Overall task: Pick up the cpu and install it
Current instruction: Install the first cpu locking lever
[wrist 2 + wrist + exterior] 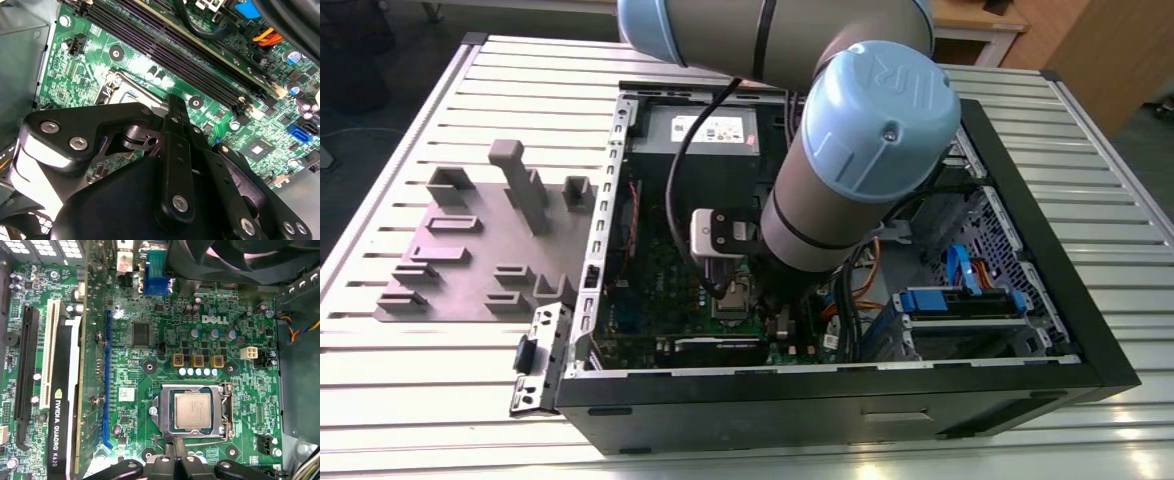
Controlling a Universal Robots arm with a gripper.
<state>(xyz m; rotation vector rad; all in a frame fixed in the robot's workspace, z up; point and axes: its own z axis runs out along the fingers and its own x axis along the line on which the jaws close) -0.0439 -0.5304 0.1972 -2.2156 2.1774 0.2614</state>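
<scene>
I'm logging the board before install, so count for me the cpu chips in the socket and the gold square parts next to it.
cpu: 1
gold square parts: 3
Total: 4

The arm (827, 215) is a thick gray tube with pale blue round caps (881, 105) at its joints; a black cable (671, 175) loops alongside to a small white box (718, 233). The tool (175, 112) is black metal linkage, studded with silver screws (78, 143).
</scene>
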